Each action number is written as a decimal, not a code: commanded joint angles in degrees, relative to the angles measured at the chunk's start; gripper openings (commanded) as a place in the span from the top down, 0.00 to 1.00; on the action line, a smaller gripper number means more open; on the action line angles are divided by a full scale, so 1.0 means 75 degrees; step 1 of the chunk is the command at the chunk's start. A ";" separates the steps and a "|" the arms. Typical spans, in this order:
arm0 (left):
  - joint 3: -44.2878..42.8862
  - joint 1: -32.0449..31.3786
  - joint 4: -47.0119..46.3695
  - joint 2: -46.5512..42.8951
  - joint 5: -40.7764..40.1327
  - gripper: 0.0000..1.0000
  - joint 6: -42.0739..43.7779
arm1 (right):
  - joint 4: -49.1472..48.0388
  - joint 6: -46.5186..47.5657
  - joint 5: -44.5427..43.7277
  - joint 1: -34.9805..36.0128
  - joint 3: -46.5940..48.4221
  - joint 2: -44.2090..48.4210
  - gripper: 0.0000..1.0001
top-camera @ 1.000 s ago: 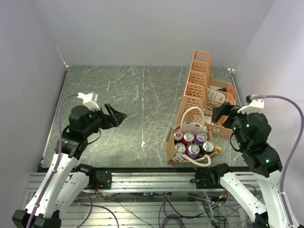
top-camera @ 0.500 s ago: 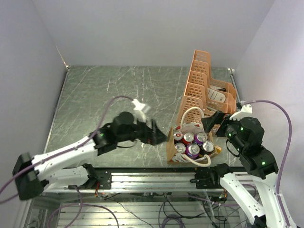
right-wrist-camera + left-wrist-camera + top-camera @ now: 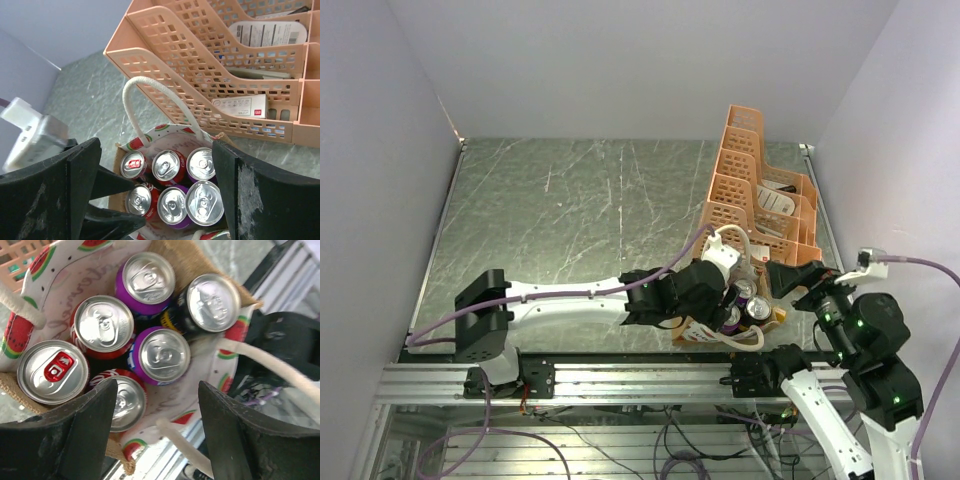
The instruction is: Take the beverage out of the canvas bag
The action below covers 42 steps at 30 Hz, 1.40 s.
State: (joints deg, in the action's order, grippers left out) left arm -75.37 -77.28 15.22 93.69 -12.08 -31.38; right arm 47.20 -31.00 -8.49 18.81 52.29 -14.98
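We note left gripper [image 3: 156, 390] spread, empty, over six cans [image 3: 159, 354] in canvas bag [image 3: 55, 285]; right gripper [image 3: 156, 145] wide, empty, right of bag.

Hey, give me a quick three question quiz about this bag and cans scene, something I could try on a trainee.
1. Count: in the left wrist view, how many can tops show inside the canvas bag?
2. True or false: the left gripper is clamped on a can.
3. Pick one: the orange rack stands A) on the bag's far side, B) at the near left corner, C) inside the bag.
Key: 1) six; 2) false, its jaws stand apart above the cans; 3) A.
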 commanded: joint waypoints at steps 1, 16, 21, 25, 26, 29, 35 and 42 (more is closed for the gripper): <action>-0.0312 -0.0053 0.0203 0.0178 -0.0885 0.24 0.0437 | -0.0085 -0.0172 -0.0452 -0.0043 -0.0153 0.0521 0.08; -0.0779 -0.0312 0.1389 0.0638 -0.2103 0.22 0.0395 | -0.0234 -0.0155 -0.0190 -0.0045 -0.0385 0.0485 0.08; -0.0860 -0.0323 0.1884 0.0577 -0.2628 0.22 0.0314 | -0.0235 -0.0165 -0.0191 -0.0045 -0.0398 0.0497 0.08; -0.0691 -0.0329 0.2100 0.0444 -0.2847 0.21 0.0123 | -0.0278 -0.0173 -0.0204 -0.0045 -0.0401 0.0499 0.08; -0.0619 -0.0330 0.2146 0.0400 -0.2905 0.20 0.0040 | -0.0281 -0.0159 -0.0204 -0.0047 -0.0394 0.0474 0.08; -0.0389 -0.0336 0.2068 0.0353 -0.3167 0.18 -0.0121 | -0.0281 -0.0145 -0.0172 -0.0044 -0.0375 0.0403 0.08; -0.1138 -0.0328 0.2711 0.1183 -0.3896 0.13 -0.0236 | -0.0249 -0.0126 -0.0169 -0.0037 -0.0351 0.0243 0.08; -0.1456 -0.0328 0.2965 0.1663 -0.4596 0.03 -0.0659 | -0.0246 -0.0161 -0.0224 -0.0045 -0.0354 0.0109 0.07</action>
State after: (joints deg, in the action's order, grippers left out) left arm -86.37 -80.12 34.37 105.19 -40.84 -34.59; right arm 46.61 -32.12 -9.87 18.81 49.67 -13.30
